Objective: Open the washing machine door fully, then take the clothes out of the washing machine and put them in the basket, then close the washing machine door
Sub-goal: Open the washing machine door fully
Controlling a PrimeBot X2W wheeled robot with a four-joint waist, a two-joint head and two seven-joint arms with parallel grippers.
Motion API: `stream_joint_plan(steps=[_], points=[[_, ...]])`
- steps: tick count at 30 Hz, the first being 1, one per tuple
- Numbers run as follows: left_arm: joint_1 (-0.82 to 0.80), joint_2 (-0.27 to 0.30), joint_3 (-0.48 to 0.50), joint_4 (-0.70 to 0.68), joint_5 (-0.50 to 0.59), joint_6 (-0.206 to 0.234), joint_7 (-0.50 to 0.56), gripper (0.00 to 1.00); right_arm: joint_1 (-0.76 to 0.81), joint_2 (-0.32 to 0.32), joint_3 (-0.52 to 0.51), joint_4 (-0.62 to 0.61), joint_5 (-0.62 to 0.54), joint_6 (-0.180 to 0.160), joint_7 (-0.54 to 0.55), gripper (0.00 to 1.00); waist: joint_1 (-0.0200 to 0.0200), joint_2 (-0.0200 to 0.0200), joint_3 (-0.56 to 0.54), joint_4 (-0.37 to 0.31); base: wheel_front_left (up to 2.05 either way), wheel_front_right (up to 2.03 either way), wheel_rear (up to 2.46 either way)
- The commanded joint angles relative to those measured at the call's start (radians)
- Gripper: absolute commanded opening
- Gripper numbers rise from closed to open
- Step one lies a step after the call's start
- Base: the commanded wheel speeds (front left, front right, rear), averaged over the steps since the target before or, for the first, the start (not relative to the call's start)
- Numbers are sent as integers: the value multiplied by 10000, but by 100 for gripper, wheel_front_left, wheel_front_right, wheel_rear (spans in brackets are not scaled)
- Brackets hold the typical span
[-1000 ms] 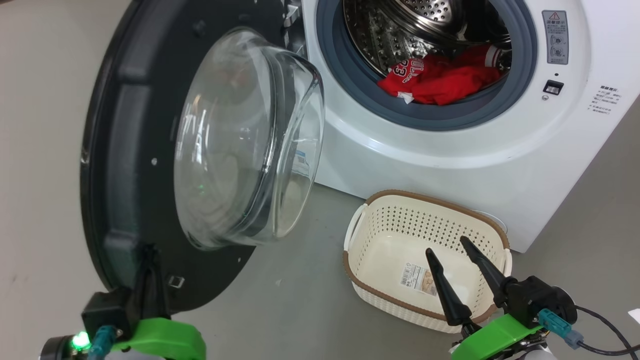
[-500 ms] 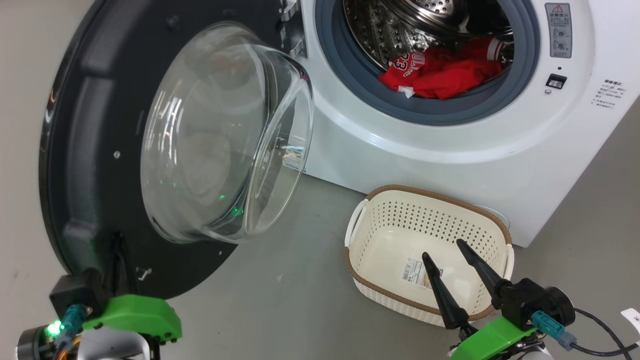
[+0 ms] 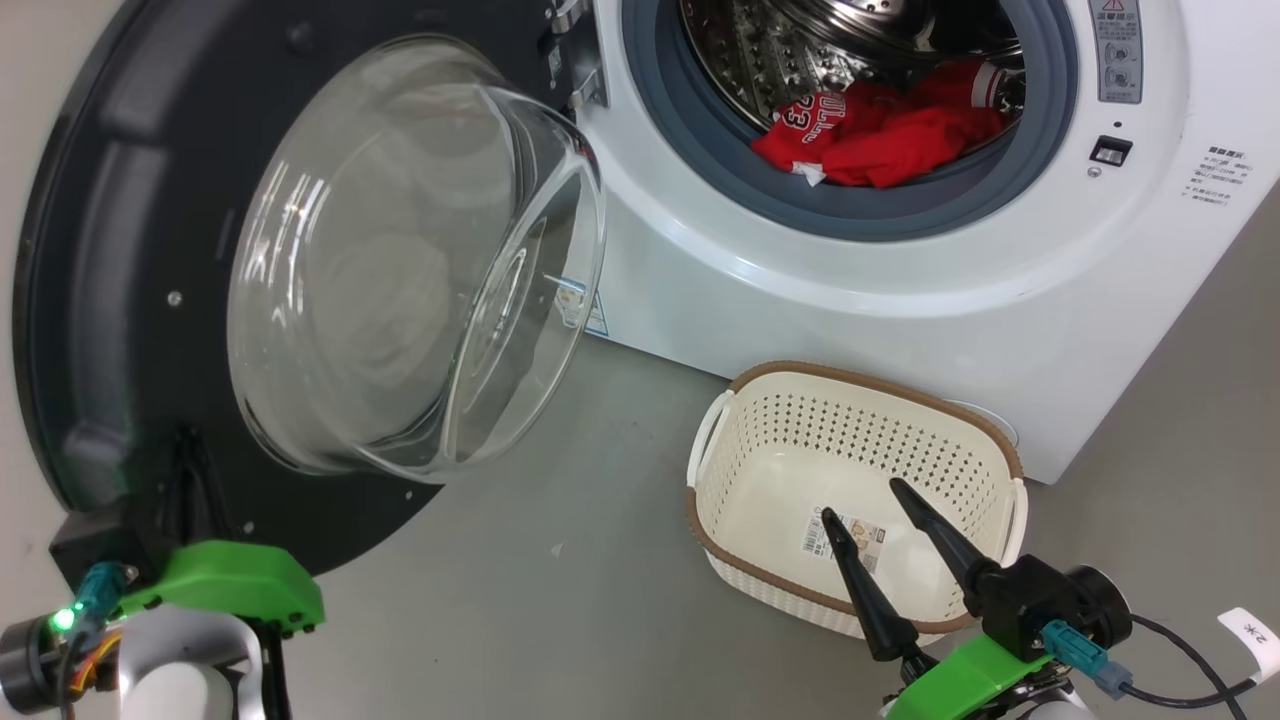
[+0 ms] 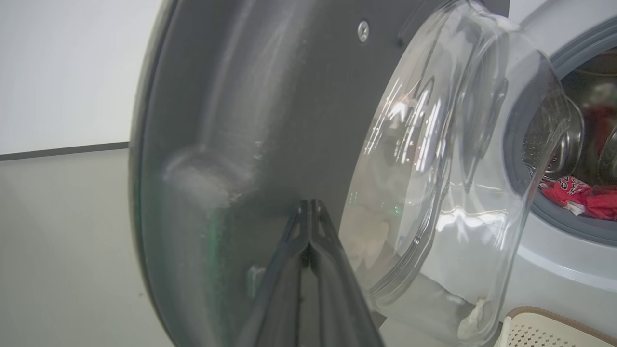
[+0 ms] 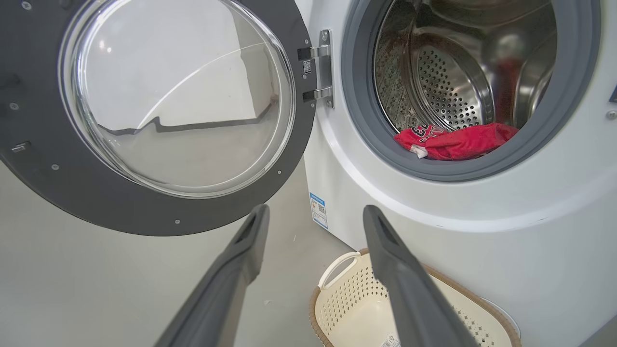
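The washing machine door point(image 3: 100, 250) stands wide open at the left, its clear glass bowl point(image 3: 400, 270) bulging toward me. My left gripper point(image 3: 185, 470) is shut, with its tips against the lower black ring of the door point(image 4: 231, 96); in the left wrist view the left gripper point(image 4: 311, 207) has its two fingers pressed together. Red clothes point(image 3: 880, 140) lie at the front of the drum in the white washing machine point(image 3: 800, 300). The cream basket point(image 3: 870, 385) sits on the floor before it, holding no clothes. My right gripper point(image 3: 860, 500) hangs open above the basket with nothing between its fingers.
Grey floor point(image 3: 560, 520) lies between door and basket. A black cable point(image 3: 1180, 680) with a white tag point(image 3: 1250, 630) trails at the lower right. The door's hinge point(image 5: 318, 72) is on the machine's left side. A white wall point(image 4: 72, 72) stands behind the door.
The door has swung further open to the left, and my shut left gripper has gone left with it. The right gripper stays open over the basket.
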Motion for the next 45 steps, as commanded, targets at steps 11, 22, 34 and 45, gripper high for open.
stream_joint_plan(steps=[11, 22, 34, 45], points=[[-1292, 598, 984, 1017, -619, -247, -445, 0, -338, 18, 350, -561, -197, 35, 187, 100, 0, -1, 216, 1, 0, 0, 0], [-2103, 896, 991, 2628, -645, -503, -886, 0, -339, 18, 314, -826, -344, 35, 379, 100, 0, -1, 523, -59, 0, 0, 0], [-2893, 1277, 997, 4157, -585, -756, -1242, 0, -402, 18, 371, -978, -444, 35, 547, 100, 0, -1, 645, -319, 0, 0, 0], [-3082, 1381, 1176, 4738, -757, -1137, -1400, 0, -445, 18, 365, -958, -357, 35, 611, 100, 0, -1, 625, -504, 0, 0, 0]])
